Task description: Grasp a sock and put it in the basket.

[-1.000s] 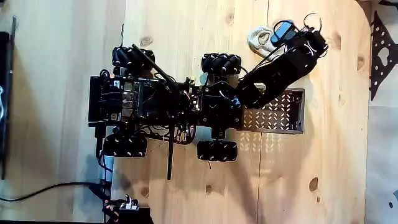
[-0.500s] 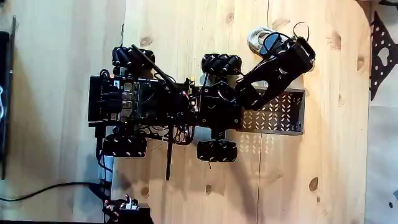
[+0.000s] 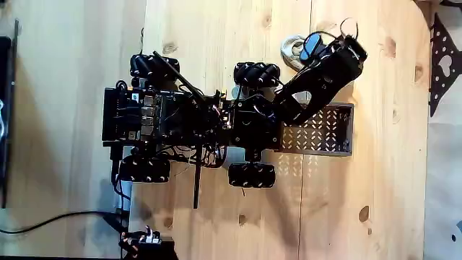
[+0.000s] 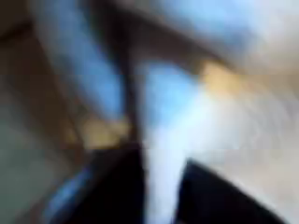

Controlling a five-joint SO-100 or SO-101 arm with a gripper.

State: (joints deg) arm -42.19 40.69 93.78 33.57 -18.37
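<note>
In the fixed view the cream-white sock (image 3: pixel 289 48) lies bunched on the wooden table, just above the robot's upper right wheel. My gripper (image 3: pixel 304 49), with its blue jaw, is down on the sock's right part and covers it. The black arm reaches up and right from the wheeled robot. The basket (image 3: pixel 328 130), a dark perforated tray, sticks out from the robot's right end, below the arm. The wrist view is heavily blurred: a blue finger (image 4: pixel 82 70) and pale shapes show, nothing sharper. Whether the jaws hold the sock cannot be made out.
The black wheeled robot (image 3: pixel 188 119) takes up the table's middle, with wheels (image 3: pixel 255 74) close to the sock. A black cable (image 3: pixel 58 220) runs along the lower left. A pale cloth with a dark pattern lies at the right edge.
The arm has swung left and pulled in, bringing the gripper from right of the sock onto it. The sock has shifted slightly left.
</note>
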